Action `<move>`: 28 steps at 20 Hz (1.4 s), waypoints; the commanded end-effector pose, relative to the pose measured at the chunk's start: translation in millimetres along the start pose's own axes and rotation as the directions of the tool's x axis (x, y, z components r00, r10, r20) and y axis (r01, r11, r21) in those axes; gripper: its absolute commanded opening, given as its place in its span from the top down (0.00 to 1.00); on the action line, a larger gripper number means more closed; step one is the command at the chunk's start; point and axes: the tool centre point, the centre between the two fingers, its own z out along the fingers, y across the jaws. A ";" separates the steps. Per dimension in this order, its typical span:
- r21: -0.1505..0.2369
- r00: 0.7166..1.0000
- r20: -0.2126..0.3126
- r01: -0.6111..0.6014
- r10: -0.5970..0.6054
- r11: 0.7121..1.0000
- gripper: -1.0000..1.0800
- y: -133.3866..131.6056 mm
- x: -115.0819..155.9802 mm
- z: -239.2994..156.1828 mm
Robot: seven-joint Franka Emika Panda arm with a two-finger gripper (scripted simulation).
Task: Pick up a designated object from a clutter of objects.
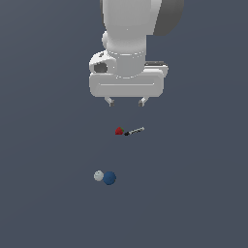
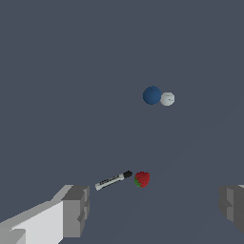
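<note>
Your gripper [image 1: 127,101] hangs above the surface with its fingers spread wide and nothing between them, so no grasp has begun. The target rod [image 1: 135,131] lies flat on the surface, its black end just beside the red strawberry-like lump [image 1: 118,131]. The blue ball [image 1: 110,178] and the whitish ball [image 1: 99,176] touch each other, well apart from the rod. Expect descent, closure and lift to remain; judge the lump a likely obstruction.
</note>
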 end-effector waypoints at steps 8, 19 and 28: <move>0.010 0.998 -0.010 -0.068 0.068 0.998 0.04 20.7 4.2 -4.1; 0.012 0.995 -0.011 -0.101 0.101 0.995 0.04 24.9 4.7 -0.5; 0.008 0.981 -0.005 -0.194 0.194 0.981 0.04 17.9 1.5 27.0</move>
